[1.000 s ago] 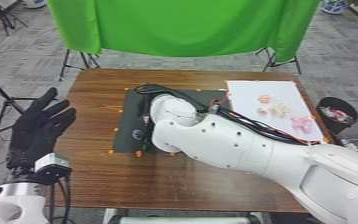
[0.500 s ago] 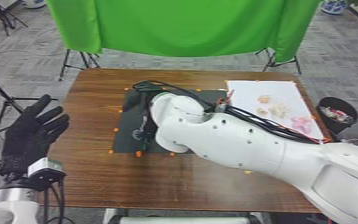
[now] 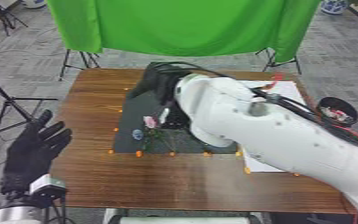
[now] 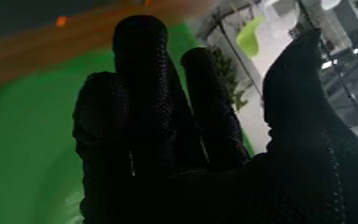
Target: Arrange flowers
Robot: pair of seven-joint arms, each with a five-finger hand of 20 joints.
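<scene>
A: Where are our flowers, as seen from the right hand [image 3: 161, 82]?

B: Nearer to us than the hand. We have the pink flower [image 3: 150, 121] lying on the dark mat [image 3: 133, 111], its head at the far end and the green stems [image 3: 165, 140] trailing back towards our side of the desk [image 3: 113, 180].

A: And what are we gripping?

B: Nothing that we can see. In the wrist view our right fingers [image 4: 144, 90] stand extended and spread, thumb apart. Our left hand [image 3: 33, 152] is open too, off beyond the desk's left edge.

A: So the right is the nearer one?

B: Yes. If we want that flower, we judge that we must draw the hand back towards us and line its grasp up across the stems.

A: What could catch us?

B: Our own wrist gear [image 3: 171, 116], just beside the pink head. Then the blue piece [image 3: 138, 134] to the left of the stems, which we might nudge. The stems lie close together, so we could pinch more than one. The white sheet [image 3: 262, 165] is off to the right, partly under our forearm.
</scene>
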